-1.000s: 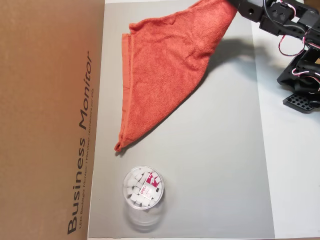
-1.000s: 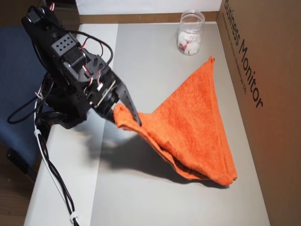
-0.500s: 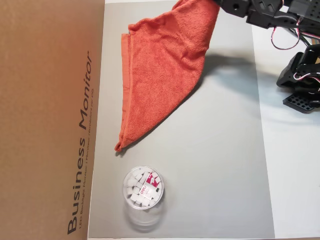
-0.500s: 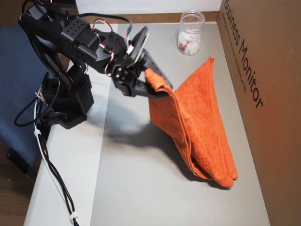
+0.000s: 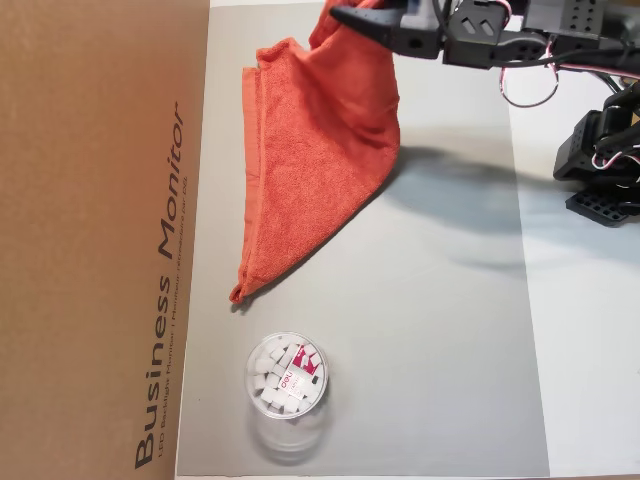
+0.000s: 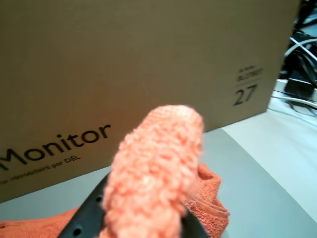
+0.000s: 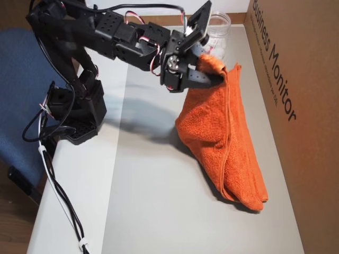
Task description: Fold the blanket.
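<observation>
The end effector (image 7: 212, 75) is pinched tight on one corner of the blanket (image 7: 222, 137), holding it up. The rest hangs down onto the worktop (image 7: 159, 201), stretching toward the cardboard box (image 7: 296, 106) beyond.

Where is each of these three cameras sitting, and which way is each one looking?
An overhead view: straight above the grey mat, looking down; arm enters top right, pincer holding the blanket.
Another overhead view: high at the mat's near end, angled down; whole arm shows, left.
Wrist view: on the arm, facing the cardboard box; one finger shows.
All share blanket and box.
</observation>
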Tool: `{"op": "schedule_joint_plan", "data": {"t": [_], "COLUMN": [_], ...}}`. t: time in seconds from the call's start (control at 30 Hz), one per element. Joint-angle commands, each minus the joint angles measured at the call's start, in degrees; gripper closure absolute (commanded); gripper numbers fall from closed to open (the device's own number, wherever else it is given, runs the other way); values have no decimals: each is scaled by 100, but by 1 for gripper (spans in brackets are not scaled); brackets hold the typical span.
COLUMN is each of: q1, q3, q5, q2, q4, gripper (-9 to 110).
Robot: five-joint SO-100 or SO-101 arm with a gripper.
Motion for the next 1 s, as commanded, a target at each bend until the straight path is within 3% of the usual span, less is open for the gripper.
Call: {"op": "schedule_joint_plan", "data": {"t": [0.0,0.97], "q1": [-220,-1811], "q3": [-606,-2004], "q5": [-229,-2760], "q2": [-149,-2637], "q4": [-88,-97], "gripper": [102,102]}}
